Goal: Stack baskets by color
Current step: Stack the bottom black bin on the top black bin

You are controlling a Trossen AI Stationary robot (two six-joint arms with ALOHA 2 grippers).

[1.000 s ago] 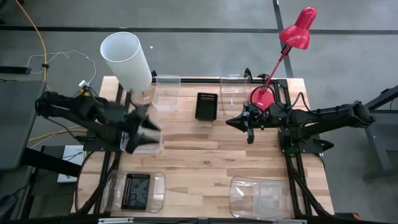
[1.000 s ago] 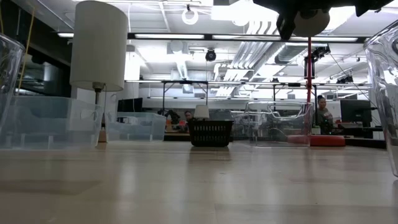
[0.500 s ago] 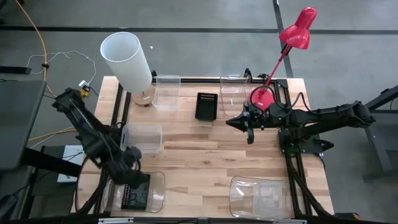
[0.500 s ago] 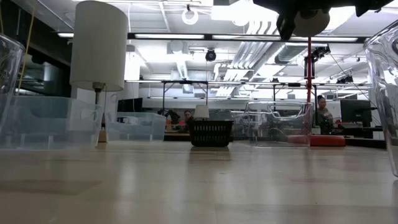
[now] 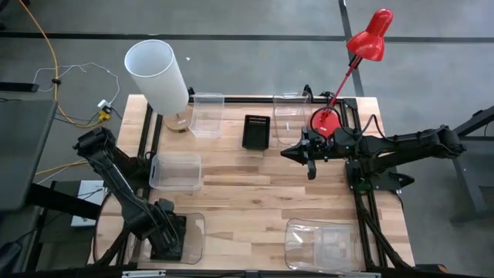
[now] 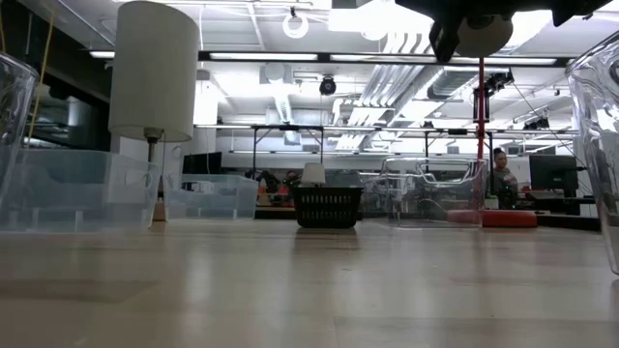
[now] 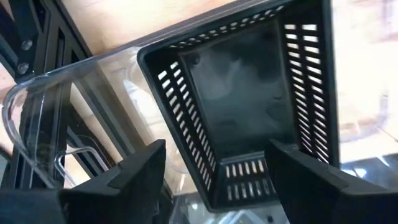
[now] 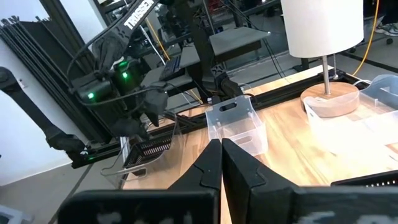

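A black perforated basket [image 7: 249, 106] stands inside a clear tub [image 5: 194, 235] at the table's near left corner. My left gripper [image 5: 167, 238] hangs over it, pointing down, open, its fingers [image 7: 130, 180] above the basket's two long walls. A second black basket [image 5: 256, 131] sits at the far middle. A frosted white basket [image 5: 176, 171] sits on the left. My right gripper [image 5: 297, 151] waits level above the table's right half, shut, with nothing in it.
Two clear baskets [image 5: 207, 114] [image 5: 288, 116] stand at the far edge and a clear tub [image 5: 324, 243] at the near right. A white lampshade [image 5: 157, 73] stands far left, a red desk lamp [image 5: 332, 120] far right. Bare wood lies in the middle.
My left gripper has swung from beside the frosted white basket toward the table's near edge and come down over the black basket in the near-left tub. It has rolled and tipped until it points straight down. The frosted basket stays where it was.
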